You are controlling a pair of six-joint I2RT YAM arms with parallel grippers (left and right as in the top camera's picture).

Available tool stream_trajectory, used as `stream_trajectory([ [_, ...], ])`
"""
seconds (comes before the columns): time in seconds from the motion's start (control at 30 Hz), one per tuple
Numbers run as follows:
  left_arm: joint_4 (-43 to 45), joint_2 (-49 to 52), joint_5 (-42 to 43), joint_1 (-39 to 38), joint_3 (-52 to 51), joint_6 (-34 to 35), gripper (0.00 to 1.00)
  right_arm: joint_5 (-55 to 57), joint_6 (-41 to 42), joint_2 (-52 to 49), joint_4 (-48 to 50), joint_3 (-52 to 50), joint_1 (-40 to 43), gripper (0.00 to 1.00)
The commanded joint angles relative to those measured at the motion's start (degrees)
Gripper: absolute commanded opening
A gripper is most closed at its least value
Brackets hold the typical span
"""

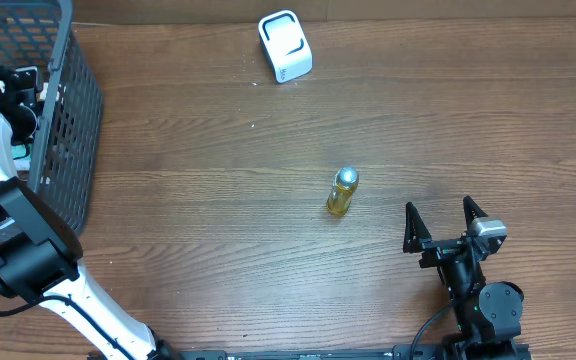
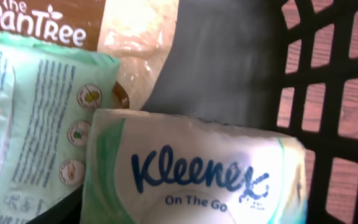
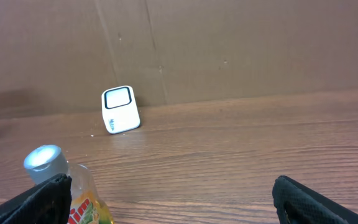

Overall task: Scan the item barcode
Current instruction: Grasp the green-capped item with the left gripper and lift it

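Overhead view is showing the left pincer (image 1: pixel 23 92) reaching down inside a dark plastic basket (image 1: pixel 68 130) with grid walls, at the far left corner of the wooden desk (image 1: pixel 218 200). Its fingers are partly closed, pinching something. The left wrist view is looking very close at a soft white and green tissue pack (image 2: pixel 191 174) lying in the basket. Blue letters on it are saying "Kleenex" and "On The Go". Just beside it a pale green pack (image 2: pixel 36 112) with tiny print and little round pictures is lying, and behind that a shiny brown bag (image 2: pixel 73 25) is showing the words "the PanTree". The right pincer (image 1: pixel 441 222) is held up near the front of the desk with its two black fingers spread wide, holding nothing and touching nothing. A small bottle (image 1: pixel 342 192) of yellow liquid with a round silver cap is standing on the desk, near that pincer. A little white boxy scanner (image 1: pixel 285 46) with a dark rounded window is standing at the back of the desk, well apart from the basket.
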State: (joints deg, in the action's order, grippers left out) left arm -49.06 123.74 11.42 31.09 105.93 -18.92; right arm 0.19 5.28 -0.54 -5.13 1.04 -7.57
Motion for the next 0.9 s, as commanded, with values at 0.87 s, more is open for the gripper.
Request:
stream_trajectory([
  [0.87, -29.44, -30.25, 3.65, -17.4, 18.05, 20.85, 0.15, -0.33, -0.42, 0.31, 0.28, -0.59, 0.2, 1.0],
])
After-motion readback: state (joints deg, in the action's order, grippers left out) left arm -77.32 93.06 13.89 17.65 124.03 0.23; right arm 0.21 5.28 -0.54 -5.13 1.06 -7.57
